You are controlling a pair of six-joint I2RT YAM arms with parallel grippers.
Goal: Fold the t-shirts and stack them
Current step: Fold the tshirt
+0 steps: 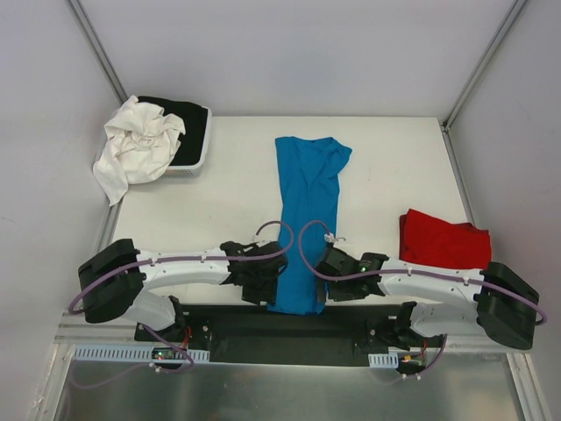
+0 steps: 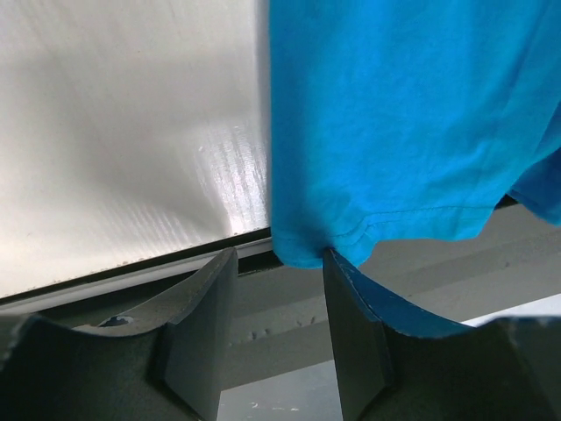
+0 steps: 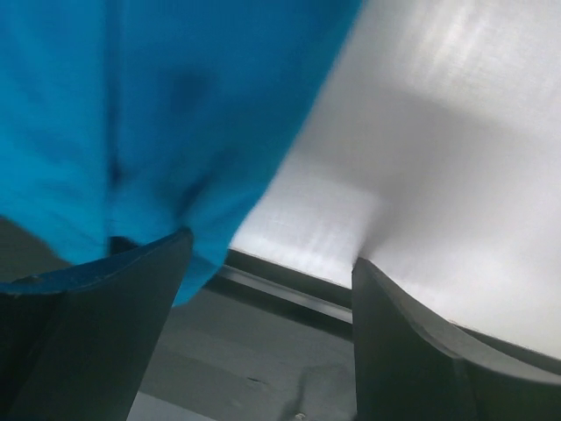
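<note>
Both arms low, elbows outward; left fingers [image 2: 197, 326] and right fingers [image 3: 412, 346] apart.

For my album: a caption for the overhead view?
Left gripper and right gripper flank the near hem of the blue t-shirt; the red t-shirt lies folded nearby.

Robot lab bench cell. A white tabletop [image 1: 386, 167] is boxed in on the left, right and far sides by plain pale panels [image 1: 289, 53] held in aluminium frame posts [image 1: 98, 48]. Two white-and-black arms, the left arm [image 1: 175, 267] and the right arm [image 1: 429, 282], are bolted to a black base plate [image 1: 280, 329] at the near edge. Purple cables [image 1: 301, 247] are left exposed in loops along the arms. Slotted white cable trunking [image 1: 131, 353] is run along the near rail, with bare sheet metal [image 1: 280, 395] below it. Soft goods are laid out on the tabletop: a turquoise t-shirt [image 1: 307, 202], a red t-shirt [image 1: 443, 241] and, at the far left, a white basket [image 1: 191, 170] of cloth.
</note>
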